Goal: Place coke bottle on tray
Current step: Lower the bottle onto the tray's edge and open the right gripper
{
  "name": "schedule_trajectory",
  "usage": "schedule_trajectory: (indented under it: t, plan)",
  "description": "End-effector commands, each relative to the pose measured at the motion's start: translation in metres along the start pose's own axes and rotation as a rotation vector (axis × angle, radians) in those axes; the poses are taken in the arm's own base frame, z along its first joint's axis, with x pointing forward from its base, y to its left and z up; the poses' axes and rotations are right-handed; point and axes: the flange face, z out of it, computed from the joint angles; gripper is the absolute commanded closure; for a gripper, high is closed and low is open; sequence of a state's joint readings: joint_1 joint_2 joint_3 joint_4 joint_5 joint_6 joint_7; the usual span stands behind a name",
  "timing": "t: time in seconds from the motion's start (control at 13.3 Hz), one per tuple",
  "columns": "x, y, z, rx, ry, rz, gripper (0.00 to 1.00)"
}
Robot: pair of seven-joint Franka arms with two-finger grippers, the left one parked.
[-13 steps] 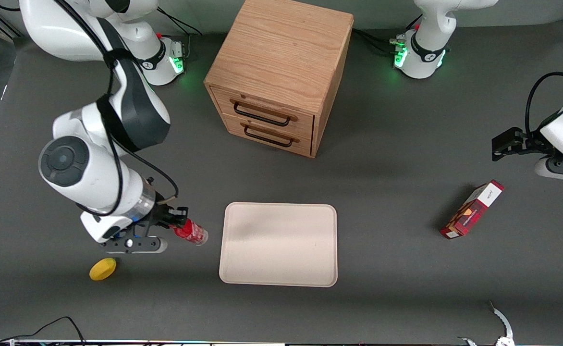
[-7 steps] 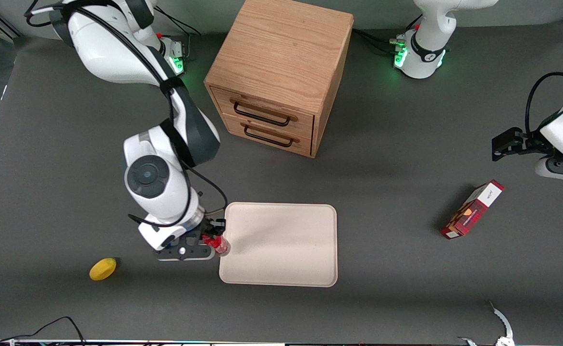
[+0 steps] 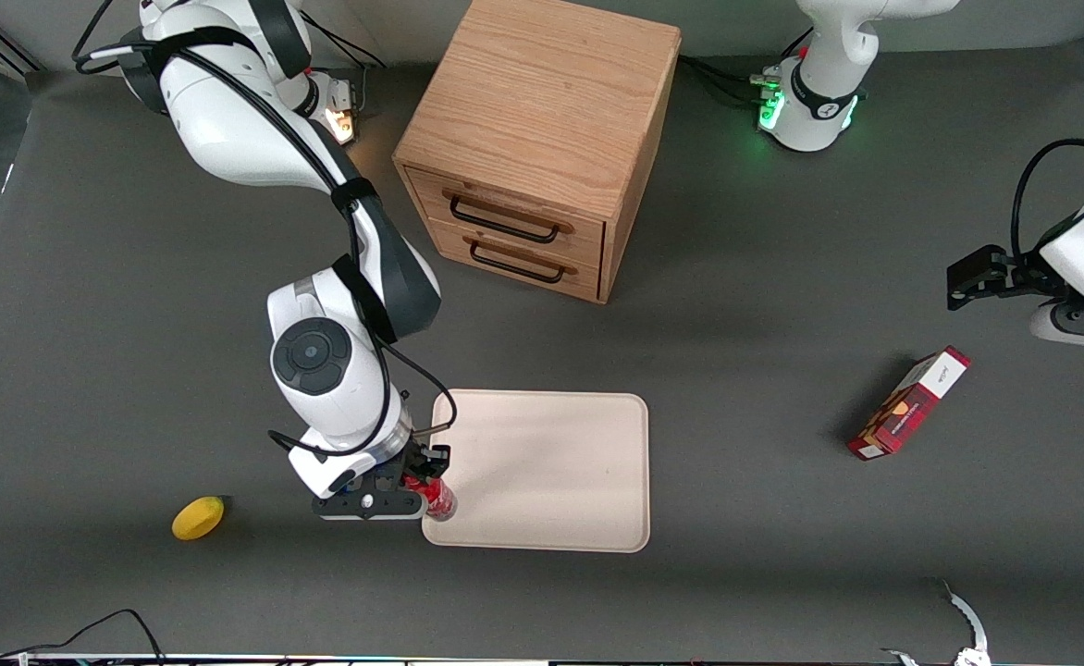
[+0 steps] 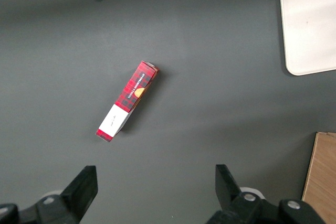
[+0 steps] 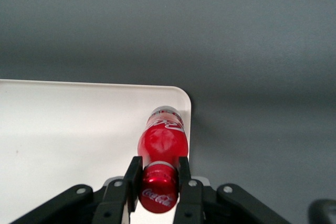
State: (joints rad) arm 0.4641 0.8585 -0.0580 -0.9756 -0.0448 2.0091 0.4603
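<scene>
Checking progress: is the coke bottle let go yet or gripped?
Gripped. The gripper is shut on the coke bottle at its neck, over the tray corner nearest the working arm.

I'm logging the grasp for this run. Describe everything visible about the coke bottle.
The coke bottle is small and red, with a red cap printed in white script, a white logo on its shoulder and a clear-looking base. It looks like plastic. The gripper is shut on its neck just below the cap, one black finger on each side. It hangs over the tray, at the corner nearest the front camera toward the working arm's end, close to the rim. Whether its base touches the tray cannot be told.
</scene>
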Motion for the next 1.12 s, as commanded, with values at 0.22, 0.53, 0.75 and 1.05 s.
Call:
schedule_trajectory:
  t: [0.22, 0.53, 0.75, 1.05]
  plan:
    - [0.003, -0.011, 0.016, 0.003, 0.026, 0.045, 1.0]
    - [-0.003, -0.02, 0.022, 0.007, 0.016, 0.049, 1.0]
    - [-0.004, -0.022, 0.03, 0.007, 0.016, 0.073, 1.0]
    - [-0.007, -0.024, 0.037, 0.002, 0.007, 0.072, 0.68]
